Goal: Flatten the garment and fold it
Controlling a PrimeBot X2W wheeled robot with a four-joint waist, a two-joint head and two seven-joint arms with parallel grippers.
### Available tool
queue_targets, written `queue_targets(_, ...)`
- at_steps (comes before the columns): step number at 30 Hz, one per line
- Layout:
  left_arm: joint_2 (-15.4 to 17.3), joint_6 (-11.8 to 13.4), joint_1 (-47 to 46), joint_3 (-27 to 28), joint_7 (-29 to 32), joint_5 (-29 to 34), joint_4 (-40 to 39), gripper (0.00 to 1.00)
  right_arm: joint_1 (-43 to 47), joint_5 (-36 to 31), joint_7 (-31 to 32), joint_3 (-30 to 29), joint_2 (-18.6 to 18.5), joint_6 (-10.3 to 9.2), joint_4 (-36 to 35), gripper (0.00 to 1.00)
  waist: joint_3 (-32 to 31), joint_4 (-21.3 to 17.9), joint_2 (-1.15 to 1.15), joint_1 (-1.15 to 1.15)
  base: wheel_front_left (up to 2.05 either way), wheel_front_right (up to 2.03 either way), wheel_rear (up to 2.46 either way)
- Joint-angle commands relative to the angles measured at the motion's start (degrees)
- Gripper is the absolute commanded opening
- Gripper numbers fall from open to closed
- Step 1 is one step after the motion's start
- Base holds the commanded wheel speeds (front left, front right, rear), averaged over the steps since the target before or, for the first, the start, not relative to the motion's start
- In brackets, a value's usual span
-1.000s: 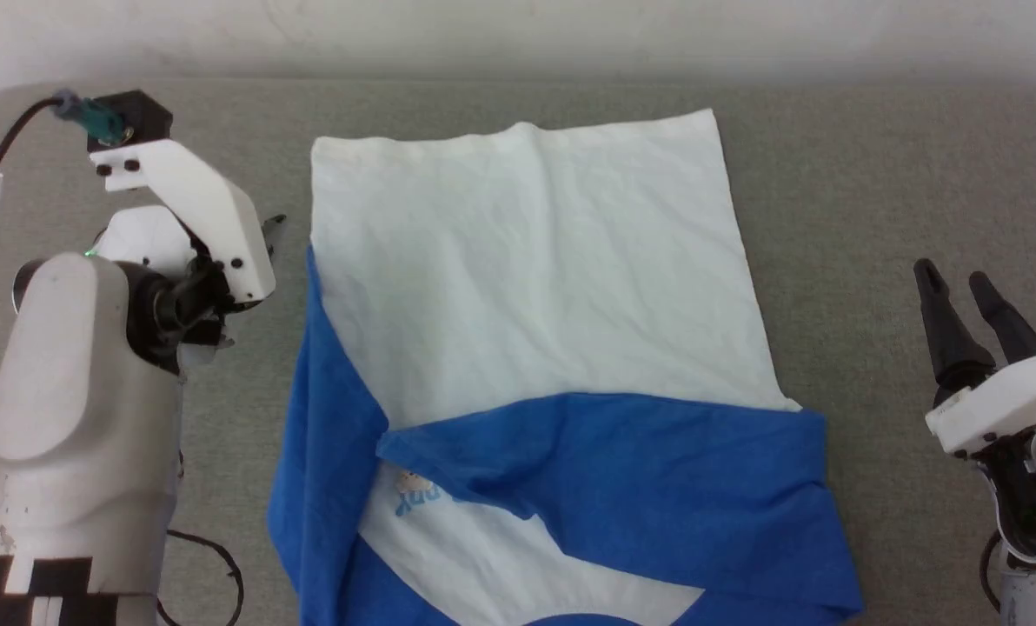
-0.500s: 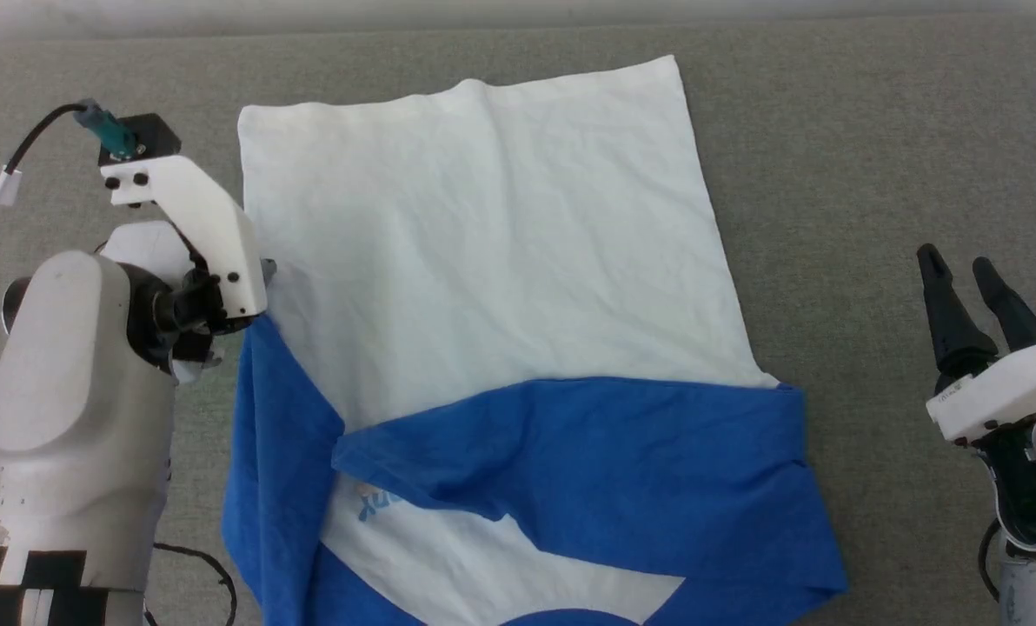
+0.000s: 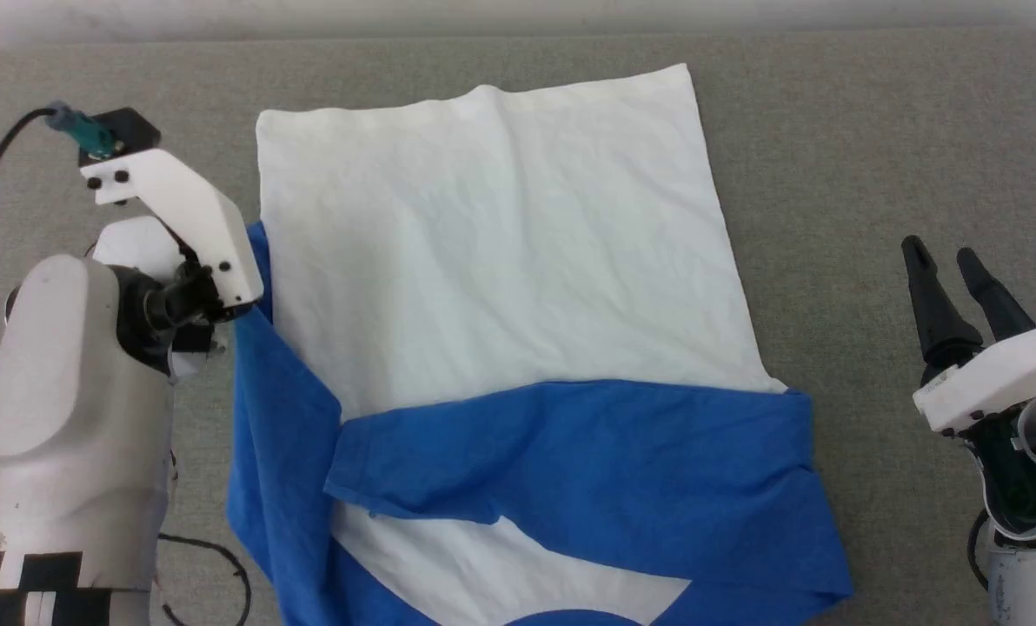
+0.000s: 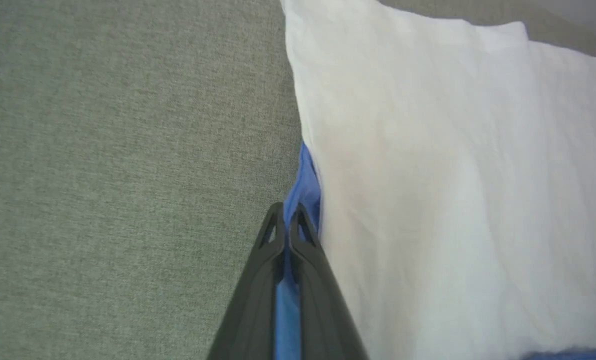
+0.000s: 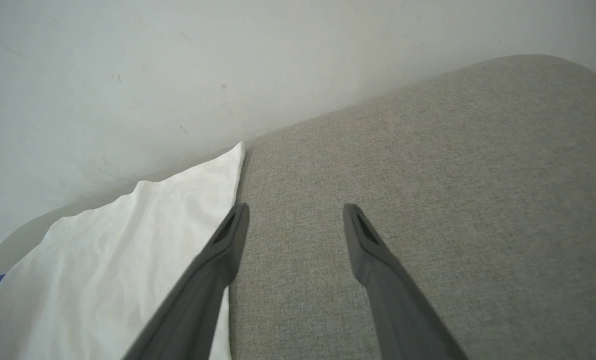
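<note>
Soft white shirt with royal-blue raglan sleeves (image 3: 501,261) lay flat on the grey fabric worktop (image 3: 874,130), long axis pointing away from the robot, hem farthest. Left end effector (image 4: 288,220) pinched the blue sleeve edge, presumably to pull it outward; right end effector (image 3: 939,252) stood wide, empty.

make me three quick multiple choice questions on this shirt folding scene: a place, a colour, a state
1. Where on the garment is the left gripper?
A. its white middle
B. its right edge
C. its left edge
2. What colour cloth lies between its fingers?
A. white
B. blue
C. grey
3. How is the right gripper?
A. open, empty
B. shut on the garment
C. shut, empty
Key: 1 C, it grips the blue sleeve along that edge; 2 B, blue shows between the shut fingers; 3 A, its fingers stand apart over the grey surface.
</note>
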Motion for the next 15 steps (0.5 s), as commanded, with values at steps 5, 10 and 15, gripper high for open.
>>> queue_targets(5, -0.8, 1.9, 1.8, 4.6, -6.2, -2.8, -0.2, 0.0, 0.7, -0.1, -0.5, -0.2, 0.2, -0.04, 1.0, 1.0, -2.7, 1.3, 0.0, 0.0, 0.0, 0.0, 0.0)
queue_targets(10, -1.0, 2.9, 5.2, 8.5, -11.7, -4.8, -0.3, 0.0, 2.4, -0.1, -0.7, -0.8, 0.2, -0.04, 1.9, 1.0, -5.9, 3.6, 0.0, 0.0, 0.0, 0.0, 0.0)
queue_targets(15, -0.7, 3.2, 9.6, 11.6, -15.5, -6.3, -1.9, 0.0, 4.2, 0.4, -0.8, -0.8, 0.2, -0.04, 2.8, 1.0, -8.8, 6.1, 0.0, 0.0, 0.0, 0.0, 0.0)
